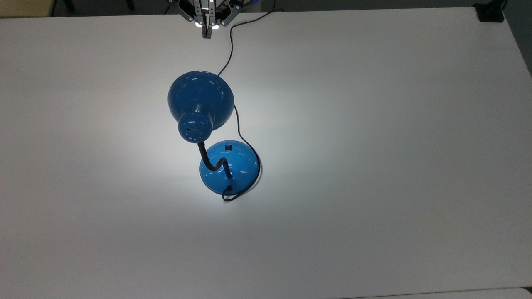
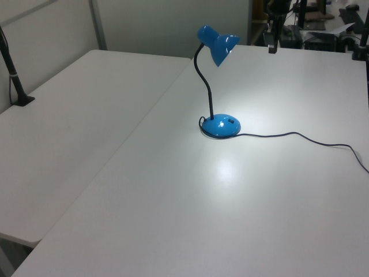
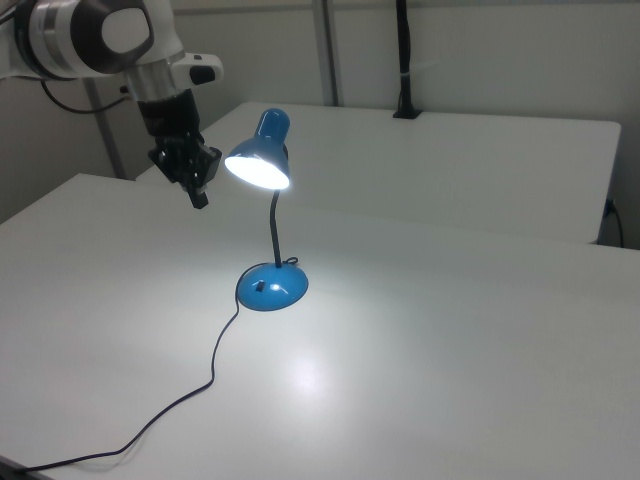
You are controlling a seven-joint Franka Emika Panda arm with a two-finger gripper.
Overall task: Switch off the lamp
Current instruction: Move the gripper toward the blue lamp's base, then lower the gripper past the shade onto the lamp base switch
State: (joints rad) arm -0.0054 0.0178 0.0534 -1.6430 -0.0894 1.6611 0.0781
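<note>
The lamp stands lit mid-table: blue shade (image 1: 200, 99) on a black gooseneck (image 1: 210, 160), round blue base (image 1: 237, 170) with a small black switch (image 1: 228, 147). In the right view its shade (image 3: 258, 165) glows over the base (image 3: 272, 287). The left view has the shade (image 2: 219, 45) above the base (image 2: 220, 125), with a bright pool of light on the table. My gripper (image 1: 206, 32) hangs shut and empty at the top view's upper edge, well beyond the shade. It sits high to the left view's right of the shade (image 2: 272, 48) and to the right view's left (image 3: 199, 196).
The lamp's black cord (image 1: 231, 45) runs from the base past the shade toward the gripper's side, trailing across the table (image 2: 300, 134). A black clamp (image 1: 490, 12) sits at the table's corner. A black post (image 2: 14, 75) stands on the adjoining table.
</note>
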